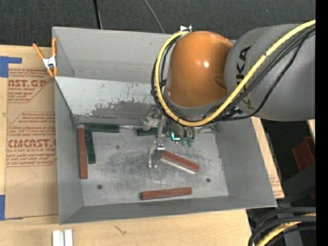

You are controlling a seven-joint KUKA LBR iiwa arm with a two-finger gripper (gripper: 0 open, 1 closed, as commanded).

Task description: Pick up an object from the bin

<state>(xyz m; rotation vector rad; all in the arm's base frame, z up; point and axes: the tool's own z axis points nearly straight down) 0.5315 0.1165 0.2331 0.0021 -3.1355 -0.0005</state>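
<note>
My gripper (155,157) hangs low over the middle of the bin floor, under the arm's orange cover. A short red-brown bar (180,162) lies slantwise just right of it, with its left end touching or nearly touching the gripper's tip. A dark green bar (145,132) lies just behind the gripper, partly hidden by the arm. A longer red-brown bar (166,192) lies flat near the bin's front wall, apart from the gripper.
At the left side a red-brown bar (82,152) lies lengthwise along the wall, beside a dark green bar (90,147). Another green bar (101,128) lies along the back slope. The arm covers the bin's back right.
</note>
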